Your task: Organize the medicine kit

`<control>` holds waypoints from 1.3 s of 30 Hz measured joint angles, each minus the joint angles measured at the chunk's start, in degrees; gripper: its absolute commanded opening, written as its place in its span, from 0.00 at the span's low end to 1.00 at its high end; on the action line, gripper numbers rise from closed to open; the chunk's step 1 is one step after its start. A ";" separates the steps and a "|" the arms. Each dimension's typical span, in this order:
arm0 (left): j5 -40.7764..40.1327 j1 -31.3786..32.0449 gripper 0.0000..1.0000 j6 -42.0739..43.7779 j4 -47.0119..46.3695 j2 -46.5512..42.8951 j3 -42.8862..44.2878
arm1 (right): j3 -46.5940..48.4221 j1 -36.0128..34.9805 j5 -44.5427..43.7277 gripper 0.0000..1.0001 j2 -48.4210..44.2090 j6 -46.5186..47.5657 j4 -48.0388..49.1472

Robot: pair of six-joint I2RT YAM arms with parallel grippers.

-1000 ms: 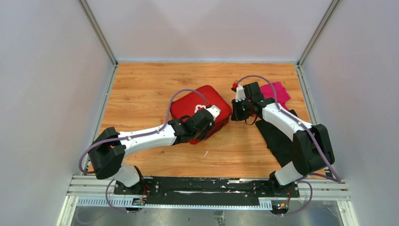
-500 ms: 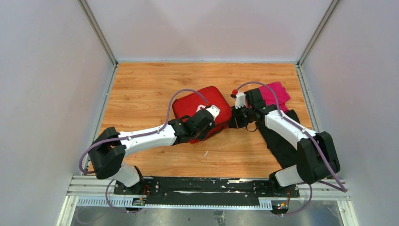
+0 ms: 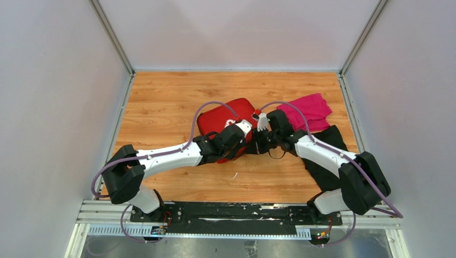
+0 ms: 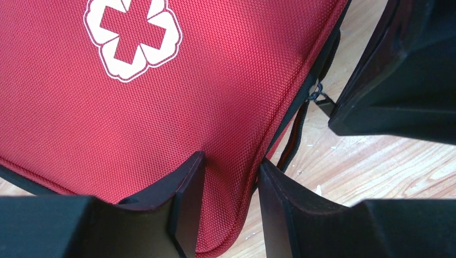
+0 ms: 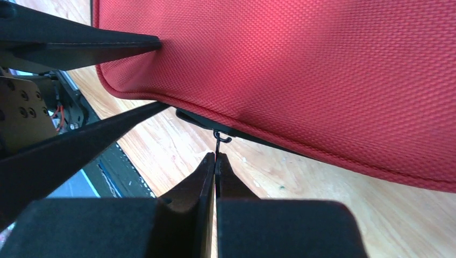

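Observation:
The red medicine kit (image 3: 218, 119) lies closed on the wooden table, its white cross (image 4: 133, 37) up. My left gripper (image 4: 231, 161) straddles the kit's near corner, one finger on the lid and the other at the zip seam. My right gripper (image 5: 215, 157) is shut on the small black zipper pull (image 5: 218, 141) at the kit's edge (image 5: 301, 70). In the top view the two grippers meet at the kit's near right side, left (image 3: 243, 138) and right (image 3: 259, 141). The zipper pull (image 4: 317, 97) shows beside the right gripper's black body in the left wrist view.
A magenta cloth (image 3: 307, 110) lies at the back right, and a black cloth (image 3: 325, 161) spreads under the right arm. Grey walls close in three sides. A black mounting rail (image 3: 236, 212) runs along the near edge.
My right gripper has travelled left along the kit's near edge towards the left gripper, staying shut, and it uncovers the magenta cloth. The left arm holds still.

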State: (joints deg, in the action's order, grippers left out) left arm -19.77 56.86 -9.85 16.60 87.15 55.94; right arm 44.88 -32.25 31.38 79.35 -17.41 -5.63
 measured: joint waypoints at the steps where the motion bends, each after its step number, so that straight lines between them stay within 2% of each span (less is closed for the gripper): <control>1: 0.07 -0.04 0.47 0.00 -0.02 0.00 0.00 | -0.24 -0.28 -0.02 0.00 0.00 -0.90 0.63; 12: 2.86 -0.22 0.63 -0.04 -1.33 -1.53 -0.96 | -2.05 -1.92 2.08 0.00 1.05 -6.84 6.21; 14: 3.74 -0.33 0.68 -0.07 -1.38 -2.64 -1.51 | -2.29 -1.92 1.36 0.00 0.72 -7.26 6.21; 17: 5.68 -0.50 0.83 -0.55 -1.03 -6.32 -3.23 | -3.61 -1.70 -1.97 0.00 -2.03 -8.35 5.99; 22: 7.45 -0.50 0.92 -1.42 -0.37 -14.53 -4.96 | -7.34 1.29 -8.46 0.00 -9.33 -10.51 4.24; 27: 6.23 -2.43 0.93 -1.57 -0.76 -17.51 -4.57 | -11.34 7.06 -11.47 0.00 -14.05 -12.68 3.15; 30: 7.08 -8.11 0.93 -2.86 -0.87 -16.31 -3.23 | -12.17 11.08 -11.69 0.00 -15.85 -13.35 1.79; 34: 7.10 -15.50 0.93 -4.13 -2.14 -11.65 0.13 | -13.22 15.58 -12.09 0.00 -17.73 -14.36 0.48; 39: 8.92 -18.32 0.93 -4.20 -3.54 -2.73 5.77 | -13.70 17.33 -12.61 0.00 -19.30 -15.28 -1.44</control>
State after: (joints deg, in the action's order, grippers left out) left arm -10.85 38.54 -14.04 13.06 84.42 61.71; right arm 31.18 -14.92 18.76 60.05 -32.69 -7.07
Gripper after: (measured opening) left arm 0.932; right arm 0.018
